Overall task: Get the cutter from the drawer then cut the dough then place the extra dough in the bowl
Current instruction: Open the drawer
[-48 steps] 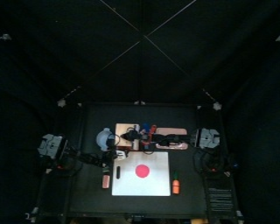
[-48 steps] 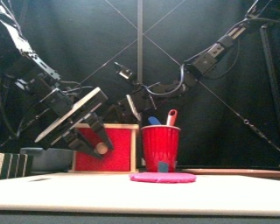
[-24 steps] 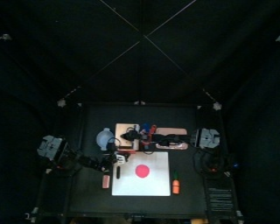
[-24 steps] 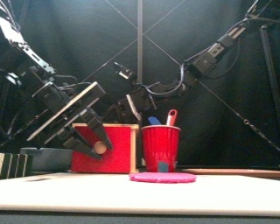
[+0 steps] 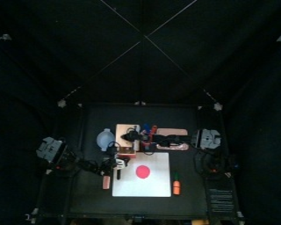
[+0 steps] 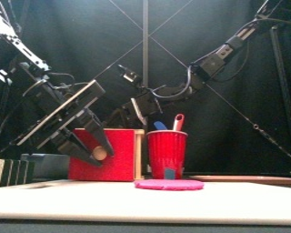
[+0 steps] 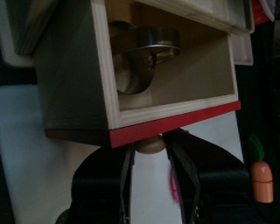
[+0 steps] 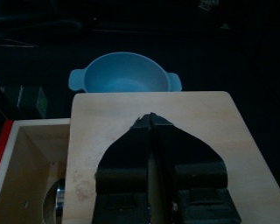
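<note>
The wooden box (image 5: 136, 135) stands behind the white board (image 5: 154, 183), and its drawer (image 7: 166, 109) is pulled out. The drawer's red front (image 6: 116, 165) faces the table's front, with my left gripper (image 7: 149, 150) shut on its pale knob. Inside the drawer lies the round metal cutter (image 7: 149, 54). My right gripper (image 8: 150, 131) rests shut on the box's top (image 8: 206, 118). A red dough disc (image 5: 142, 171) lies on the board, pink and flat in the front view (image 6: 169, 184). The blue-grey bowl (image 5: 104, 138) sits left of the box.
A red cup (image 6: 167, 154) holding a blue and a red toy knife stands right of the drawer front. A toy carrot (image 5: 175, 187) lies at the board's right edge. A small orange-red toy (image 5: 106, 182) lies at its left edge.
My left gripper has drawn back toward the front left with the knob, sliding the drawer a little further out. The right gripper has stayed on the box.
</note>
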`<action>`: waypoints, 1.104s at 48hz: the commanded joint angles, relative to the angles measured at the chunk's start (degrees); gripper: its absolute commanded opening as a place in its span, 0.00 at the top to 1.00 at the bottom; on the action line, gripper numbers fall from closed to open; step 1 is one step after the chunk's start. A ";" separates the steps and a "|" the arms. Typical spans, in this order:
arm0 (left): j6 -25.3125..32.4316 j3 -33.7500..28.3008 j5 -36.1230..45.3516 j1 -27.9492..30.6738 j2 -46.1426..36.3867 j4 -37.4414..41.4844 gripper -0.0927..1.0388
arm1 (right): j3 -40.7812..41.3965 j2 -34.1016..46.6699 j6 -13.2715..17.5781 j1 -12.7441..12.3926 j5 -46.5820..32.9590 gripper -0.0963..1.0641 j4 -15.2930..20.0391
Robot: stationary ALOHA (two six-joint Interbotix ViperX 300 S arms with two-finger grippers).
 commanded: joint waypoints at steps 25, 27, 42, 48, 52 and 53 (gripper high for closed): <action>0.09 -1.32 1.67 -2.81 -0.18 -0.18 0.41 | 0.18 0.88 0.00 -0.18 2.11 0.89 0.09; 0.09 -1.23 1.76 -2.90 -0.09 -0.18 0.41 | 0.18 0.79 0.00 -0.18 2.20 0.89 0.09; 0.09 -1.23 2.99 -3.16 0.35 -0.18 0.41 | 0.09 0.88 0.00 -0.18 2.29 0.89 0.09; 0.09 -1.49 3.08 -3.16 0.35 -0.18 0.41 | 0.00 0.88 0.00 -0.18 2.46 0.89 0.18; 0.09 -1.23 2.99 -3.25 0.35 -0.09 0.41 | 0.00 0.88 0.00 -0.18 2.55 0.89 0.09; 0.09 -1.23 3.08 -3.25 0.35 -0.18 0.41 | 0.00 0.88 0.00 -0.18 2.55 0.89 0.09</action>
